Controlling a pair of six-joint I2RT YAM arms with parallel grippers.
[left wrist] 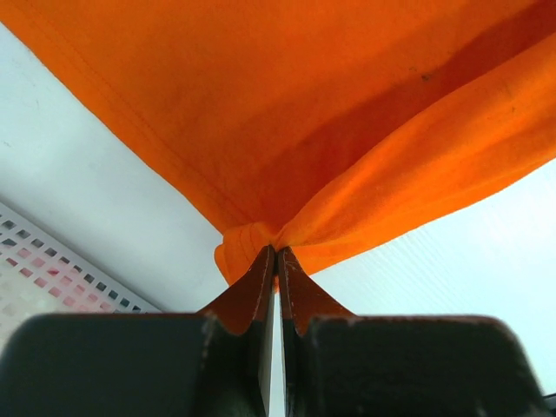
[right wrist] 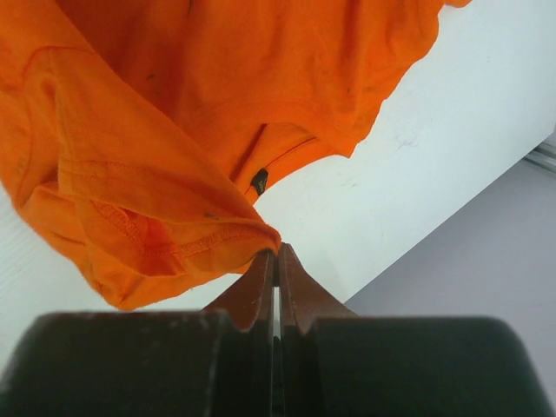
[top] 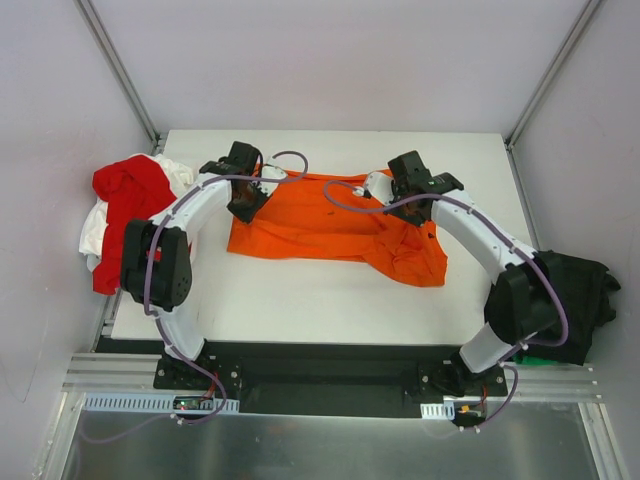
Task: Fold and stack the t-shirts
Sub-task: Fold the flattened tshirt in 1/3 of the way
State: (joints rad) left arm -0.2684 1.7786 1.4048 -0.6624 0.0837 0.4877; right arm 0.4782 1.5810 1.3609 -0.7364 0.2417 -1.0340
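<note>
An orange t-shirt (top: pixel 320 228) lies spread across the middle of the white table (top: pixel 330 300). My left gripper (top: pixel 262 186) (left wrist: pixel 276 252) is at the shirt's near left corner. Its jaws are shut on a bunched fold of the orange t-shirt (left wrist: pixel 347 130). My right gripper (top: pixel 384 186) (right wrist: pixel 278 248) is at the far right part, shut on a stitched hem of the orange t-shirt (right wrist: pixel 165 130). The neckline with a small dark label (right wrist: pixel 259 181) shows in the right wrist view. A red t-shirt (top: pixel 126 192) and a white t-shirt (top: pixel 94 232) are heaped at the table's left edge. A black t-shirt (top: pixel 578 298) hangs at the right edge.
Grey walls with metal frame posts (top: pixel 118 70) enclose the table on three sides. The far table edge (right wrist: pixel 452 213) runs close behind the right gripper. A perforated panel (left wrist: pixel 52 269) shows at the left of the left wrist view.
</note>
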